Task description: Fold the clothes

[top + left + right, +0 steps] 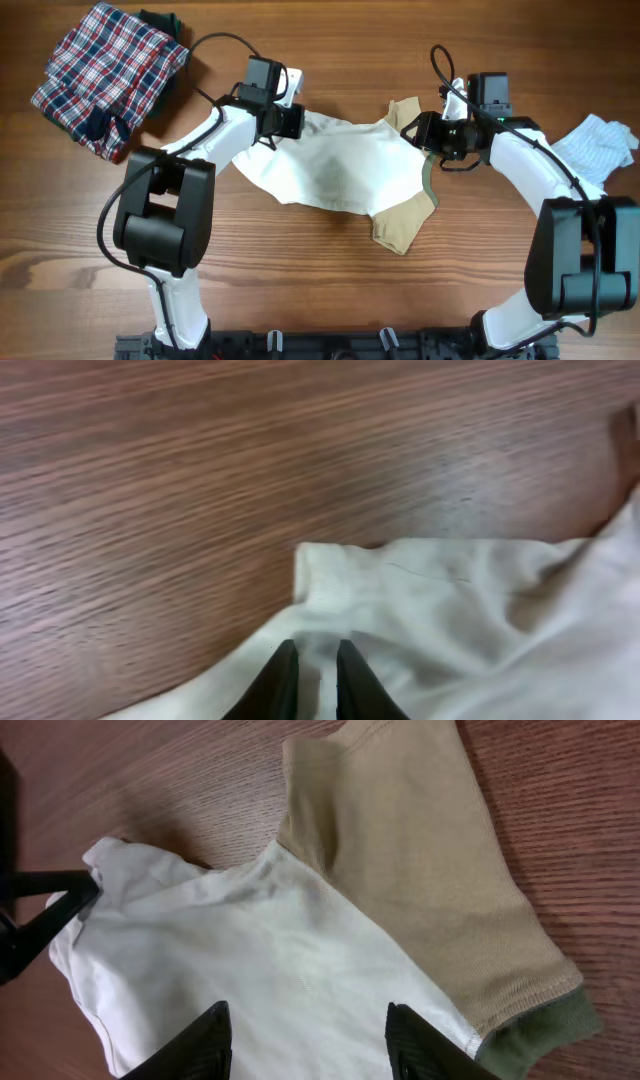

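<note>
**Partner:** Entry one. Where is the garment, and in what state?

**Me:** The cream-white top [335,165] lies in the middle of the bench [300,290], between my two arms. It is spread open but rumpled. The near tan sleeve [405,225] points toward my base and the far tan sleeve [403,112] points away. The olive edge [429,185] runs between them on my right side. No fold is laid in it that I can see.

**Partner:** Jaws?

**Me:** Left jaws are clenched on the top's far left corner. My wrist view shows the tips nearly together with a pinch of cream cloth between them. Right jaws stand half spread, straddling the cloth near the sleeve seam, with no grasp visible.

**Partner:** Progress?

**Me:** Early, by my judgement. This top has every fold left to make. A pale blue striped garment [600,145] sits crumpled just beside my right forearm, perhaps touching it, and neither jaws hold it. A plaid garment [105,75] at far left looks bundled over a dark green cloth [165,22]. I cannot tell whether that one counts as done.

**Partner:** Edges and room?

**Me:**
- The corner at my pinch is curled.
- The near edge lies flat on the wood.
- The bare bench toward my base looks ample to take a fold.
- The strip beyond the top is bare too.
- The plaid pile is close beside my left arm.
- Another tight spot is my right side, where an outward sweep might drag the striped cloth.
</note>
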`<control>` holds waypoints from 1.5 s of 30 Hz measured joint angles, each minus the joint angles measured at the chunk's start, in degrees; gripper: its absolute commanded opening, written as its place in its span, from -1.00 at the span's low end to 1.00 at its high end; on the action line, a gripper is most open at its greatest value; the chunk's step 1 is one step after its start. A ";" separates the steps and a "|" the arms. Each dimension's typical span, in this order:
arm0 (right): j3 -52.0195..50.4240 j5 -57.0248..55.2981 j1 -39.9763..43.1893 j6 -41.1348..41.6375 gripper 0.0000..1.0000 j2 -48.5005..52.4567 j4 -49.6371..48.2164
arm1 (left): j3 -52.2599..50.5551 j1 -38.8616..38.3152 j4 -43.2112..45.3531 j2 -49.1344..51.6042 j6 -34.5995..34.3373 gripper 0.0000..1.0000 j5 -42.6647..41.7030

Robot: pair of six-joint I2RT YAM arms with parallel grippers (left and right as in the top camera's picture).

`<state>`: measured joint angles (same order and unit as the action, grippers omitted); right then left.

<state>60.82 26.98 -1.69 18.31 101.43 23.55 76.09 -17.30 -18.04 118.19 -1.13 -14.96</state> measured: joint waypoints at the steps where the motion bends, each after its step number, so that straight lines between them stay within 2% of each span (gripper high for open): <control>1: 0.00 0.00 0.00 0.00 0.00 0.00 0.07 | 0.00 0.00 -0.15 0.00 0.00 -0.85 -0.70; 6: 0.00 -0.04 0.00 0.00 0.00 0.00 0.48 | 0.00 0.00 -0.70 0.00 0.00 -0.92 -2.01; 8: 0.00 -0.04 0.00 0.00 0.00 0.00 0.52 | 0.00 0.00 -0.94 -0.02 0.00 -0.84 -2.36; 14: 0.00 -0.04 0.00 0.00 0.01 0.00 0.55 | 0.00 -2.32 -2.34 -0.22 0.00 -0.81 -3.63; 28: 0.00 -0.04 0.00 0.00 0.00 0.00 1.95 | 0.07 -2.78 3.48 2.89 0.02 -0.71 -1.86; 45: 0.00 -0.07 0.00 0.00 0.00 0.00 2.14 | 0.07 -2.08 8.28 3.34 0.04 -0.58 9.79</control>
<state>60.82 26.92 -1.69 18.31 101.43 25.69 76.16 -19.38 -9.76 121.54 -1.08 -5.17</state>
